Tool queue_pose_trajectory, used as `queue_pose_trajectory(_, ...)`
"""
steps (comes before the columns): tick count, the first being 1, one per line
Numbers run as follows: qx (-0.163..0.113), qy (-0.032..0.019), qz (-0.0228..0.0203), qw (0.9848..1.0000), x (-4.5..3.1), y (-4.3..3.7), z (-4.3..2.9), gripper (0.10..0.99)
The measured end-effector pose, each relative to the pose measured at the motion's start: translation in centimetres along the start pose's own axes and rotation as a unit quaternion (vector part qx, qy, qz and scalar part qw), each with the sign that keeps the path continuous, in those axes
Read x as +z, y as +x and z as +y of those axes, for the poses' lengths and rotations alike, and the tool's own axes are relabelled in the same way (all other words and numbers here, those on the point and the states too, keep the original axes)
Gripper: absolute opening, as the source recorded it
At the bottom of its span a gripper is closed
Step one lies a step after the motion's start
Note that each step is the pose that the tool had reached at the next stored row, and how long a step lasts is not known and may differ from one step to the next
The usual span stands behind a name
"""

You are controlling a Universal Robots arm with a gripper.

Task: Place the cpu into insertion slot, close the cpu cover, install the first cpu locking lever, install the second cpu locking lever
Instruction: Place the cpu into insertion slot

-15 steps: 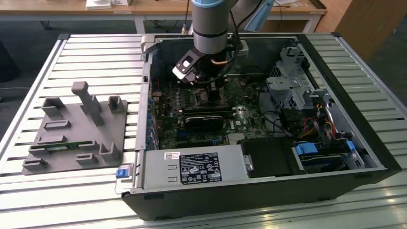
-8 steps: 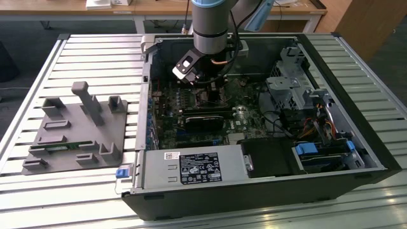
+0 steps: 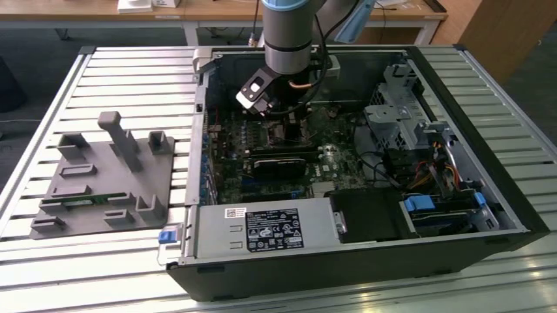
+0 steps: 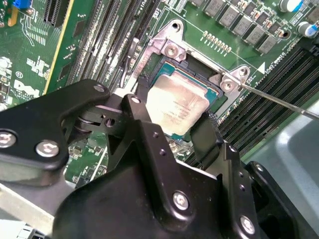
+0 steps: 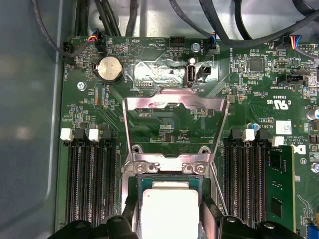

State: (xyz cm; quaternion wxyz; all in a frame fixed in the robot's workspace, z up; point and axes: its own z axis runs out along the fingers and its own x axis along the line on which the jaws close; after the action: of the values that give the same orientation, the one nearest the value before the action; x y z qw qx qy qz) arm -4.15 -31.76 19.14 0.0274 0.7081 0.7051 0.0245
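One square, silver-faced cpu [image 4: 177, 107]

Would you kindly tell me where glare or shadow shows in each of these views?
In the first wrist view the cpu glares pale and the raised cpu cover catches bright highlights; in the second wrist view the cpu also looks washed out; in the exterior view the computer case is dim inside.

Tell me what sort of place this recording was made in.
Most likely a robotics lab or test workshop: an opened desktop computer case lies on a slatted metal table, a grey parts fixture sits beside it, and wooden desks stand behind.
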Motion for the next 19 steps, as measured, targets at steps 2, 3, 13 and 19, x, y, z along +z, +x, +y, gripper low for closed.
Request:
queue_pose_trajectory(2, 0.0, 0.0, 0.0, 1.0, 0.0, 0.07, 0.0, 0.612)
queue_pose_trajectory(3, 0.0, -0.0001, 0.0001, 1.0, 0.0, 0.1, 0.0, 0.612)
queue_pose_trajectory(13, 0.0, 0.0, 0.0001, 1.0, 0.0, 0.3, 0.0, 0.612)
queue_pose_trajectory(19, 0.0, 0.0, 0.0002, 1.0, -0.21, 0.31, 0.01, 0.612)
